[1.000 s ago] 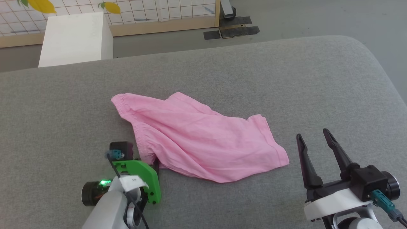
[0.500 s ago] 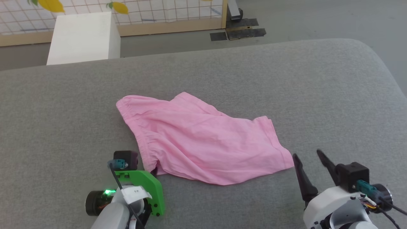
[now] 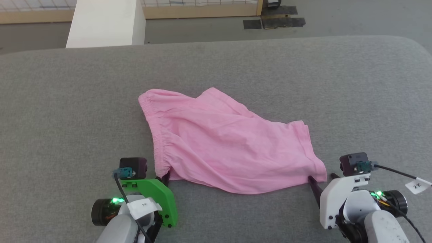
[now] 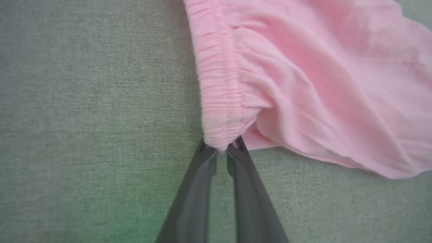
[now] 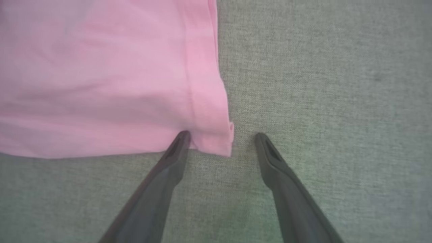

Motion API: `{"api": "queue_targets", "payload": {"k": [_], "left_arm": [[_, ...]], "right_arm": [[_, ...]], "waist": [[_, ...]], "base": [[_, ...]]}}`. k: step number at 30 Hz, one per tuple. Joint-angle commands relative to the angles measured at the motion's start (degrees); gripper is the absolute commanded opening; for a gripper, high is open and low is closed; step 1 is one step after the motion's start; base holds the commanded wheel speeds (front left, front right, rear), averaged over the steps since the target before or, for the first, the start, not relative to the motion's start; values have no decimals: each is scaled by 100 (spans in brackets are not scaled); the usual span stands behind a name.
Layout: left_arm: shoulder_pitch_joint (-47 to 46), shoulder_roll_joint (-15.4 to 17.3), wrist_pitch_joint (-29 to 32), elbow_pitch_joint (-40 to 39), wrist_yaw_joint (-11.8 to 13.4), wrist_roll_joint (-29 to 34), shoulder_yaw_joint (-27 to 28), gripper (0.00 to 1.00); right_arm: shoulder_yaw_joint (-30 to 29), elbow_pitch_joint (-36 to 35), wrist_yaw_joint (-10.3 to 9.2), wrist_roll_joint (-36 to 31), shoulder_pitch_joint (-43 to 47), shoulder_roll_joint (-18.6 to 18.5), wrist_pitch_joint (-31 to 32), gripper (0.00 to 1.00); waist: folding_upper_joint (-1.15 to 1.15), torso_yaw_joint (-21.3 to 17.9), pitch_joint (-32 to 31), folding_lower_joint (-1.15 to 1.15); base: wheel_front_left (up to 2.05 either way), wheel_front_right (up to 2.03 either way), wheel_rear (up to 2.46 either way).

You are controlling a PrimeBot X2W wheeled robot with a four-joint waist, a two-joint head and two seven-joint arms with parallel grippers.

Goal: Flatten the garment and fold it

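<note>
Softly wrinkled, light pink garment (image 3: pixel 229 145)

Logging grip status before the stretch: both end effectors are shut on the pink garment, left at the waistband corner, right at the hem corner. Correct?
Only the left end effector is shut on the garment, at its waistband corner. The right end effector is open, with its fingers straddling the hem corner, as the right wrist view shows.

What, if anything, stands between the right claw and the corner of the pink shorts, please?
Nothing visible does: the open right claw straddles the hemmed corner of the pink shorts on the grey cushion.
</note>
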Motion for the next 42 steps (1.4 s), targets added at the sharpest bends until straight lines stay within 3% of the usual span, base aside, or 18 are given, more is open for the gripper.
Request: {"api": "queue_targets", "payload": {"k": [1,3,4,5,6,9,16,21,26,32,36,42], "left_arm": [[16,26,-2,-24,10,-54,11,0],[18,21,-16,-36,6,-68,5,0],[20,21,-23,-37,5,-72,0,0],[24,20,-32,-36,4,-78,-2,0],[29,19,-37,-32,3,-84,-5,0],[64,18,-59,-21,0,-113,-6,0],[262,-7,-423,-335,-109,-276,94,0],[600,-18,-458,-1181,-291,-748,293,0],[682,141,-25,-2260,-533,-1304,427,0],[-210,377,987,-3017,-705,-2151,623,0],[-1358,496,1566,-2796,-571,-2528,880,0],[-3257,628,1726,-1948,-321,-2259,1113,0]], "right_arm": [[29,64,-9,-60,-124,0,146,100],[99,121,-9,-65,-174,0,382,100],[136,145,-9,-76,-174,0,554,71],[185,148,-9,-67,-158,0,730,13],[224,133,-9,-53,-137,0,863,0],[300,-40,-9,-27,-26,0,1153,0],[157,-901,-9,395,399,0,704,0],[-47,-1876,-9,873,946,0,692,0],[-59,-2873,-9,822,1064,0,1057,0],[254,-3514,-9,510,-25,-213,1770,0],[526,-3170,-9,594,-1289,-710,2202,0],[799,-2230,-9,594,-3443,-1201,2187,0]], "waist": [[0,100,104,0],[0,122,125,0],[0,132,131,0],[0,139,130,0],[0,143,124,0],[0,136,66,0],[0,91,-266,0],[0,60,-507,0],[0,46,-626,0],[0,56,-431,0],[0,55,-48,0],[0,33,684,0]], "base": [[0,0,0],[0,0,0],[0,0,0],[0,0,0],[0,0,0],[0,0,0],[0,0,0],[0,0,0],[0,0,0],[0,0,0],[0,0,0],[0,0,0]]}}
